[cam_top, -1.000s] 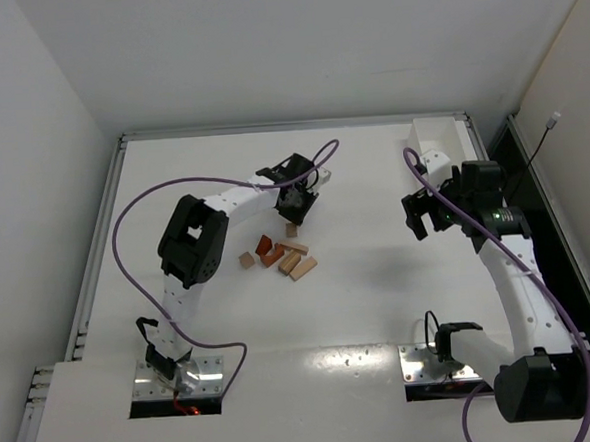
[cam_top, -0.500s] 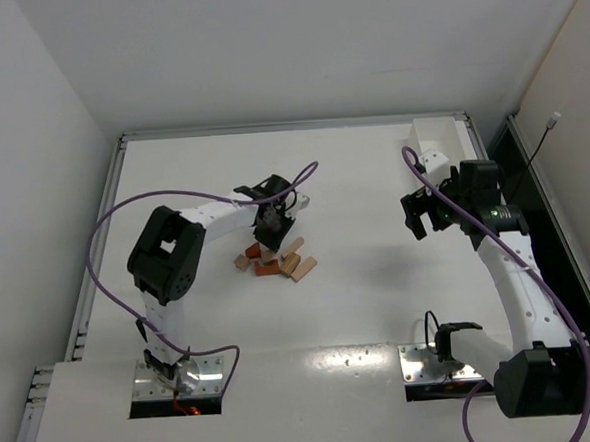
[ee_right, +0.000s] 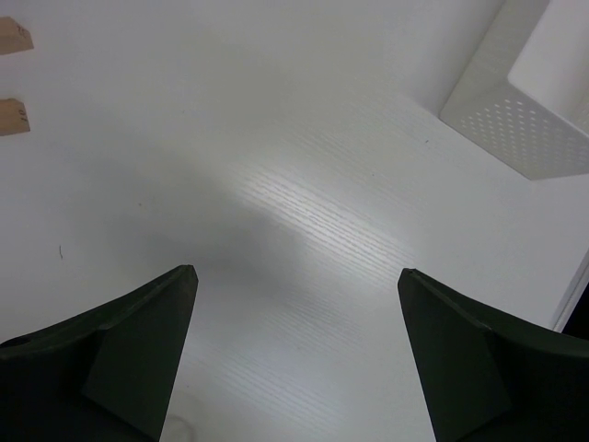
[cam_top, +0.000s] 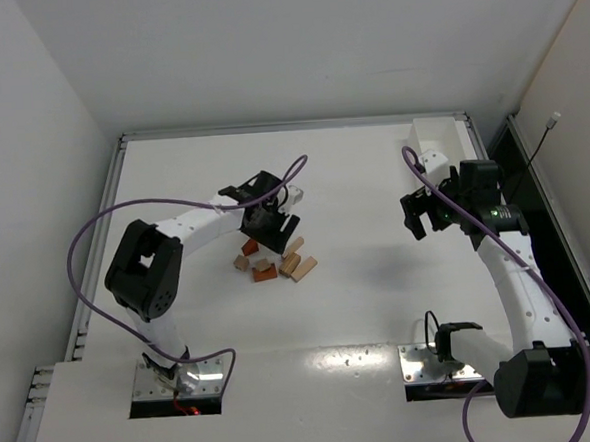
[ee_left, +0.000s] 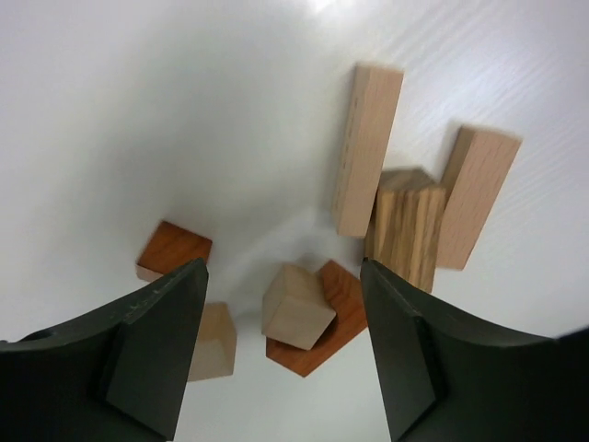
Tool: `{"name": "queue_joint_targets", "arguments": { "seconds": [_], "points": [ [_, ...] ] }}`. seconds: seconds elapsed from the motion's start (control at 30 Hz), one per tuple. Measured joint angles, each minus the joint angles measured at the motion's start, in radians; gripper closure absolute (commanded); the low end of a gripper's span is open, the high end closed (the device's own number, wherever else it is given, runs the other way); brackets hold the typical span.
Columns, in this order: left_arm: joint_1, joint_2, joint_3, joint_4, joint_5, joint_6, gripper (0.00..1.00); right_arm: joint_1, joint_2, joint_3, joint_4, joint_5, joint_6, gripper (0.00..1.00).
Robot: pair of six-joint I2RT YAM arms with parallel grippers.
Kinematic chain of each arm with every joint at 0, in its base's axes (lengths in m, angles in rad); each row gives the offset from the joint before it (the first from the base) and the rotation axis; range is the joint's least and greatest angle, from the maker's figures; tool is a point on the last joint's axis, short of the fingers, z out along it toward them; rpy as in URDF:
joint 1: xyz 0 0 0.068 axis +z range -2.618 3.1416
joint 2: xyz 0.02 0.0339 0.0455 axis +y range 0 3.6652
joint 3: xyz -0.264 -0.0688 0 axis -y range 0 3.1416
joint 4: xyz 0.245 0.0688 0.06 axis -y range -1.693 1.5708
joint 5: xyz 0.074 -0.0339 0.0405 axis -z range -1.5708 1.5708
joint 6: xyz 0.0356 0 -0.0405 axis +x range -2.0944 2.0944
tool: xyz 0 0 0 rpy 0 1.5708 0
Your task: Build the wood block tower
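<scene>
— Brought back from the far side and leftward since a second ago, the left hand point(cam_top: 265, 220) is now hung over the wood blocks point(cam_top: 272, 260). Is anything clamped in it?

— Nothing is seen held. Its fingers are spread, and below the gap a pale cube point(ee_left: 296, 306) is shown, apparently set on a reddish-orange block point(ee_left: 339, 322). The hover is judged to serve that first stacking.

— And the right hand point(ee_right: 296, 273)?

— Spread as well and empty. It is parked over bare tabletop point(cam_top: 380, 306) near the white box point(ee_right: 515, 120) at the far right corner, presumably kept clear of the work.

— How is the tower looking?

— Hardly begun. The blocks are gathered in a loose cluster left of the tabletop's centre. Two long pale blocks point(ee_left: 368, 147) are laid flat with a striped block point(ee_left: 405, 230) between them. A red-brown block point(ee_left: 173, 250) and a small pale block point(ee_left: 213, 341) are left off to one side.
</scene>
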Motion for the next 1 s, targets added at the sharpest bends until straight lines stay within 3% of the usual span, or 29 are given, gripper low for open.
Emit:
{"name": "queue_joint_targets", "arguments": {
  "seconds": [0.3,0.63,1.0],
  "points": [
    [-0.023,0.004,0.107,0.027,-0.021,0.015,0.43,0.0,0.0,0.0,0.0,-0.006,0.0,0.12],
    [-0.125,0.114,0.132,0.019,-0.007,0.08,0.43,-0.006,-0.029,-0.015,0.0,-0.006,0.001,0.12],
    [-0.132,0.171,0.173,0.014,-0.037,0.11,0.45,-0.006,-0.039,-0.026,-0.001,-0.007,0.002,0.12]
  ]
}}
